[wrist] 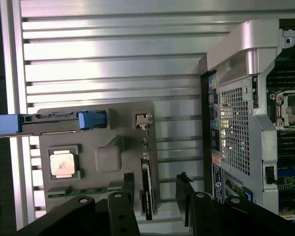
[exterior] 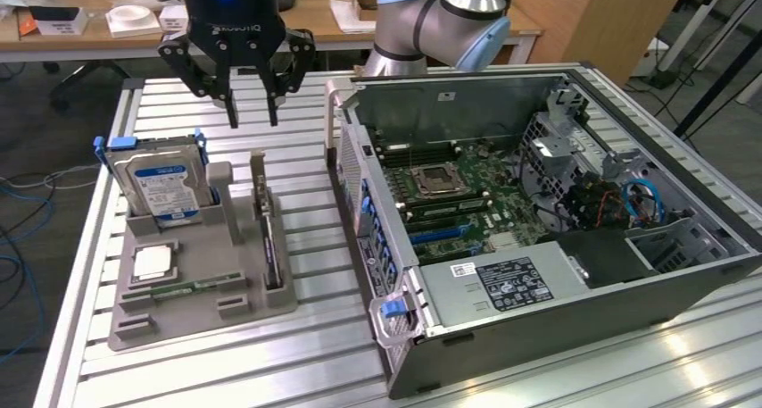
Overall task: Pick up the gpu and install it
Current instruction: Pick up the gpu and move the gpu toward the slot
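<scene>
The hand (exterior: pixel 252 120), spread and empty, hovers above the gpu (exterior: pixel 269 238); a skewed descent could strike its thin edge or the grey holder (exterior: pixel 232 265).

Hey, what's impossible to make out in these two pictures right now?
- The gpu: edge-on in both views, so its faces are unseen; the holder hides its lower edge.
- The hard drive label: print too small in the exterior view.
- The case interior: mostly cut off by the wrist view's edge.
- The arm: cut off by the exterior view's top edge.
</scene>
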`<state>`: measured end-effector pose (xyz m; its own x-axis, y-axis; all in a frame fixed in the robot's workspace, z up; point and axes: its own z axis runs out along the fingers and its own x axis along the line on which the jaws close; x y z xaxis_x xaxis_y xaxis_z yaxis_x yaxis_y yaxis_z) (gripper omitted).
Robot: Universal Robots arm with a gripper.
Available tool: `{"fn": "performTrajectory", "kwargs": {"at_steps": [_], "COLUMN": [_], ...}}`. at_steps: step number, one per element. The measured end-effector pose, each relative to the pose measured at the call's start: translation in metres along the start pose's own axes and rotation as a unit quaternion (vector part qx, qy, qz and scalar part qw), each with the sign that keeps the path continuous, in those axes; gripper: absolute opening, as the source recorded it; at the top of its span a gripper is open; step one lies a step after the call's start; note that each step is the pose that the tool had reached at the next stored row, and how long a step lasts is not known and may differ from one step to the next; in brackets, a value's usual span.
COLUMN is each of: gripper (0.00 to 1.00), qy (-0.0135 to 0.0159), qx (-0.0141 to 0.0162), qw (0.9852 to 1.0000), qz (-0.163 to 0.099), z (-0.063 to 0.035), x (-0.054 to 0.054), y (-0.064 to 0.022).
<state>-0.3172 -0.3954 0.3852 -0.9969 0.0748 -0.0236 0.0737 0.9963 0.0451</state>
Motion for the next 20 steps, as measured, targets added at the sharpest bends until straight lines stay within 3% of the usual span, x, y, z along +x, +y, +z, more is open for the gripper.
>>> {"fn": "performTrajectory", "kwargs": {"at_steps": [3,4,20], "gripper": [0.48,0.55,0.55], "qy": [0.0,0.0,0.0], "qx": [0.0,0.0,0.0], "qw": [1.0,1.0,1.0], "qz": [0.0,0.0,0.0], "z": [0.0,0.0001,0.0018], "x": [0.0,0.0,-0.001], "y": [0.0,0.0,-0.0139]}}
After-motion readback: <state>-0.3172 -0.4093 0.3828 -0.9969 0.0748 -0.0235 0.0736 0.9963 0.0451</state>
